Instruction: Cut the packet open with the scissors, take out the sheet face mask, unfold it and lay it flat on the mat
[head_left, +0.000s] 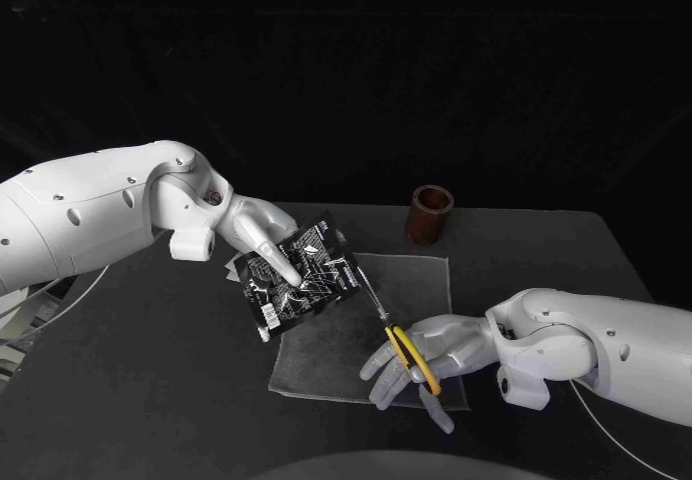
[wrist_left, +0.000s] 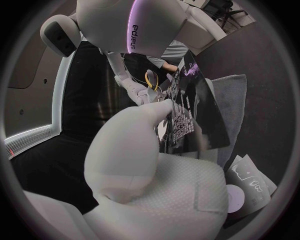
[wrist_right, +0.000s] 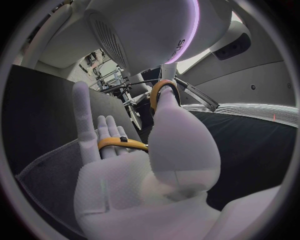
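I am in the cutting step. My left hand (head_left: 264, 236) holds the black foil packet with white print (head_left: 306, 278) pinched between thumb and fingers, the thumb lying across its printed face and the fingers behind it. The packet is lifted and tilted above the near-left part of the grey fabric mat (head_left: 421, 278), with one side turned toward my other arm. My right hand (head_left: 433, 350) is closed around the yellow-handled scissors (head_left: 394, 332), with fingers threaded through the loops. The right wrist view shows one yellow ring around the thumb and the other across the fingers. The thin steel blades point up and away from that hand toward the packet's free edge, and their tips sit right at it. From the head view I cannot tell whether the blades have bitten into the foil or only touch it, and they look open.

I judge the packet not yet opened, since no sheet mask is visible. The next move calls for sliding the packet edge between the blades close to the seam and squeezing. The left hand must keep the foil taut and its fingers away from the cutting line. A brown cylinder (head_left: 428, 214) stands beyond the mat on the black table (head_left: 555, 255), well apart from the work.
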